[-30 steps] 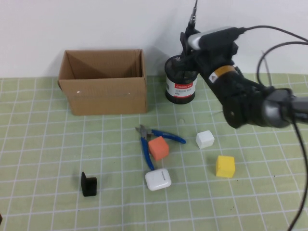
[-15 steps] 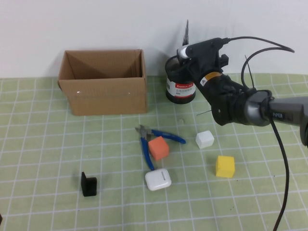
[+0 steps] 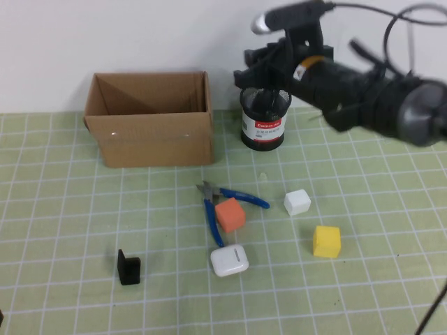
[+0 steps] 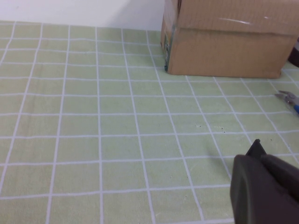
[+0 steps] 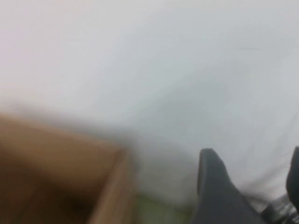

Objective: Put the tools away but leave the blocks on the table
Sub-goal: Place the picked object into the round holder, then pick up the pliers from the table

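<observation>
My right gripper (image 3: 260, 64) hovered over the black holder cup (image 3: 263, 118) at upper centre, fingers apart, nothing in them. The blue pliers (image 3: 222, 204) lay mid-frame on the table (image 3: 70, 209), touching the orange block (image 3: 230, 214). The left gripper was shut, with nothing in it.

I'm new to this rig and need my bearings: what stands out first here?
The right gripper hangs over the black pen cup at the table's far side, beside an open cardboard box. Mid-table, blue pliers lie touching an orange block. The left gripper sits low over the mat.
</observation>
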`<state>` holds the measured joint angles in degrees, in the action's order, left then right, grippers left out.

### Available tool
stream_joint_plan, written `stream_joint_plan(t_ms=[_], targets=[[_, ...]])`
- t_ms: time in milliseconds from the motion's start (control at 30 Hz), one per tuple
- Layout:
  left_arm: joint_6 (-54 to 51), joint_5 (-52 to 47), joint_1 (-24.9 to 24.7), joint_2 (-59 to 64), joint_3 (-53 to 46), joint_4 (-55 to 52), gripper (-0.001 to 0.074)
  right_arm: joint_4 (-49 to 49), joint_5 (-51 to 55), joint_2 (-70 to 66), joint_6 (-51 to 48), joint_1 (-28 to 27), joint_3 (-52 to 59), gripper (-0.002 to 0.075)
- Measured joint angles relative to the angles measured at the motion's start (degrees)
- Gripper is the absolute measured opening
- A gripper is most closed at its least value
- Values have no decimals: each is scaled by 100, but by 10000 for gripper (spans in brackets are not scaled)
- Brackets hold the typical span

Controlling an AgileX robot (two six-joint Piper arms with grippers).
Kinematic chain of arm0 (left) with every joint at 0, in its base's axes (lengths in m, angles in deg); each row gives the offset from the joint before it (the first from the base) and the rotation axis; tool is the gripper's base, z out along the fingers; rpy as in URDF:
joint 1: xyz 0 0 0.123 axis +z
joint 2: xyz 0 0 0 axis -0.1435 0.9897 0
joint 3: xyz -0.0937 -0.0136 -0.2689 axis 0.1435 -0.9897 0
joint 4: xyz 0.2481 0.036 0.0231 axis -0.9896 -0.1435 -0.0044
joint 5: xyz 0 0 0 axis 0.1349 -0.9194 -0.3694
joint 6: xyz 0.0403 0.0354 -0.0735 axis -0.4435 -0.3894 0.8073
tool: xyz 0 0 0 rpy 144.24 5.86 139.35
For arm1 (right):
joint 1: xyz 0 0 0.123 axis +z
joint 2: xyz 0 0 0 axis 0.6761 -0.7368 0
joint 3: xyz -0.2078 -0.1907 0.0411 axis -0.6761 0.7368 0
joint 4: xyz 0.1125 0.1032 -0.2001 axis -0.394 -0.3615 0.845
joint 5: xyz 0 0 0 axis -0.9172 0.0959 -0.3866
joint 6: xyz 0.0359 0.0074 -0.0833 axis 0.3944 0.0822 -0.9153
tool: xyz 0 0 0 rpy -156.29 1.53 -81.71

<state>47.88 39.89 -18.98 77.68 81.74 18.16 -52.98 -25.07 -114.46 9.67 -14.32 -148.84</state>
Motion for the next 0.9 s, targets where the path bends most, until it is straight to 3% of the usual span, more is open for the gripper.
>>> stream_joint_plan(t_ms=[200,367,600,900], targets=[[0,0,0,0,0,0,-3,-59,3037,867,104,536,-10,267],[0,0,0,0,0,0,-3,-277,4873,754,103,1013,-163,257],[0,0,0,0,0,0,-3,-472,5365,-181,-24,1362,-851,255],[0,0,0,0,0,0,-3,-319,6051,-1651,-44,1373,-2432,255]])
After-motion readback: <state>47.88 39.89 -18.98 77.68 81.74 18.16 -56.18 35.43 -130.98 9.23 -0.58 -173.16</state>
